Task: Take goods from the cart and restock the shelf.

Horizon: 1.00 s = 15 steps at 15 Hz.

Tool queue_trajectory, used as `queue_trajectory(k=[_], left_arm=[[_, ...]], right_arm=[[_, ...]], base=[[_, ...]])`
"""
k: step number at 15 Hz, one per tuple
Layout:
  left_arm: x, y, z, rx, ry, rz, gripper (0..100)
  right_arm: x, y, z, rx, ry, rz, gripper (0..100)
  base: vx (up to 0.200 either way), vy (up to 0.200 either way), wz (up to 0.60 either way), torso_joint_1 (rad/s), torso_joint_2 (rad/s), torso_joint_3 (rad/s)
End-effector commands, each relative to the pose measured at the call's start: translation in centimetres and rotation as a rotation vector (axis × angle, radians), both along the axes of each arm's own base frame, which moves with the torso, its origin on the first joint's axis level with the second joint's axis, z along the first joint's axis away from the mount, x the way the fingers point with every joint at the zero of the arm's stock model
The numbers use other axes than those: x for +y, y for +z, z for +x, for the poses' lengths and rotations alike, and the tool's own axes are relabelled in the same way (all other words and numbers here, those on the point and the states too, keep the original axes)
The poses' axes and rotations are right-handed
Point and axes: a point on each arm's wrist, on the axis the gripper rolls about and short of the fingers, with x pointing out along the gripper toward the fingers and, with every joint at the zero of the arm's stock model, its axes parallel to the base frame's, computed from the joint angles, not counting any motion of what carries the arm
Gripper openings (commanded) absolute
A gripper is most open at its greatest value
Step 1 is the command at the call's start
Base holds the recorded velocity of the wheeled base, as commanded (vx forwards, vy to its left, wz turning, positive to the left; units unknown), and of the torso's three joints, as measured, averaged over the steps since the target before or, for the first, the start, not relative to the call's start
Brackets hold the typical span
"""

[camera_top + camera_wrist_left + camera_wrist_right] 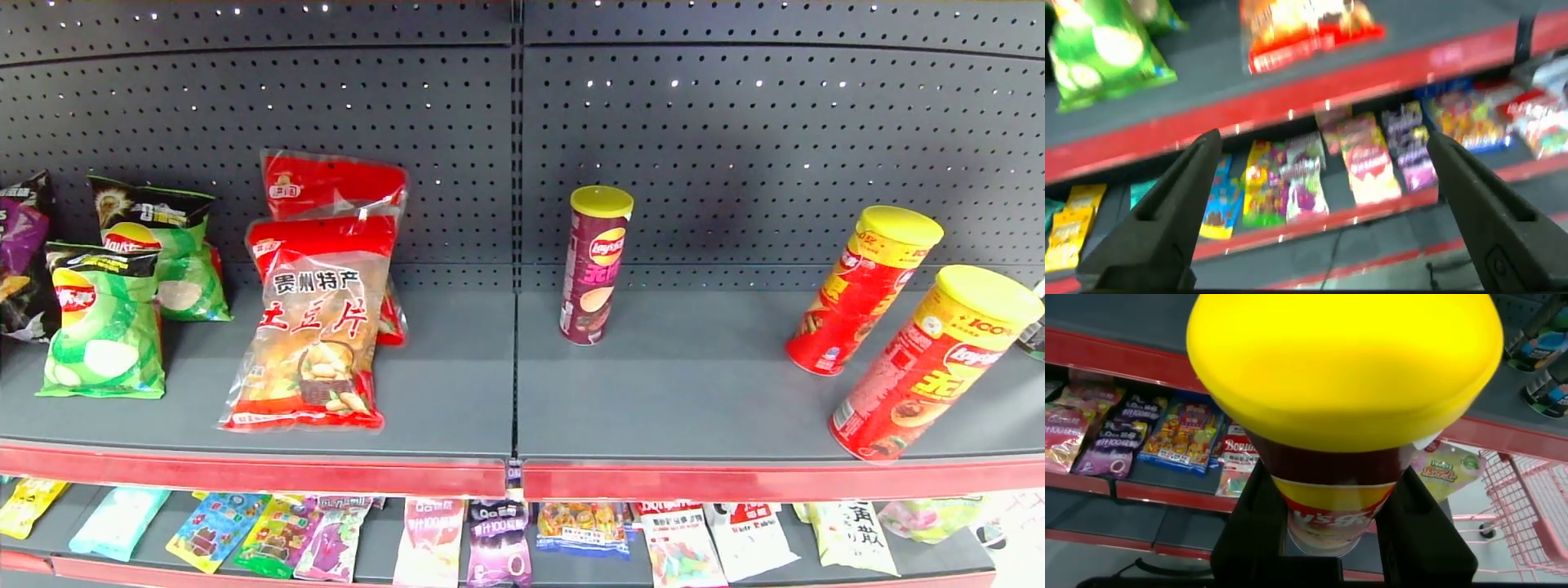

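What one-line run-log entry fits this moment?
right gripper: shut on yellow-lidded can | left gripper: open, empty | shelf: purple can, two red cans, chip bags

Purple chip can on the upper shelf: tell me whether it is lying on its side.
No, the purple chip can stands upright on the shelf, its yellow lid on top.
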Motion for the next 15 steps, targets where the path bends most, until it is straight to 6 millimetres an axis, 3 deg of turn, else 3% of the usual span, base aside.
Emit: queue_trajectory(k=[1,4,7,9,10,11,12,13,15], left_arm=[[-1.7,7.8,7.3,0.082,-0.251,-0.083,100],[-5.2,10.2,13.3,0.165,-0.6,-0.019,100],[-10.4,11.4,19.1,0.268,-0.768,-0.018,100],[-12.9,10.9,22.5,0.316,-0.824,-0.017,100],[-13.2,10.9,22.8,0.316,-0.828,-0.015,100],[-15.7,10.8,25.5,0.307,-0.853,-0.014,100],[-15.8,10.8,25.7,0.308,-0.854,-0.015,100],[-17.9,10.8,27.8,0.298,-0.871,-0.014,100],[-20.1,10.1,30.4,0.292,-0.878,-0.012,100]], right_arm=[[0.0,0.2,-0.1,-0.006,0.004,-0.001,0],[0.2,0.2,0.0,0.006,0.144,0.041,0],[0.2,0.2,0.0,0.011,0.15,0.048,0],[0.2,0.1,-0.1,0.009,0.148,0.054,0],[0.2,0.1,-0.1,0.009,0.148,0.052,0],[0.2,0.0,-0.1,0.012,0.146,0.055,0],[0.2,0.0,-0.1,0.012,0.146,0.055,0],[0.2,0.0,-0.1,0.014,0.146,0.056,0],[0.2,-0.2,0.0,0.023,0.145,0.058,0]], base=[[0.0,0.0,0.0,0.0,0.0,0.0],[0.0,0.0,0.0,0.0,0.0,0.0],[0.0,0.0,0.0,0.0,0.0,0.0],[0.0,0.0,0.0,0.0,0.0,0.0],[0.0,0.0,0.0,0.0,0.0,0.0],[0.0,0.0,0.0,0.0,0.0,0.0],[0.0,0.0,0.0,0.0,0.0,0.0],[0.0,0.0,0.0,0.0,0.0,0.0],[0.0,0.0,0.0,0.0,0.0,0.0]])
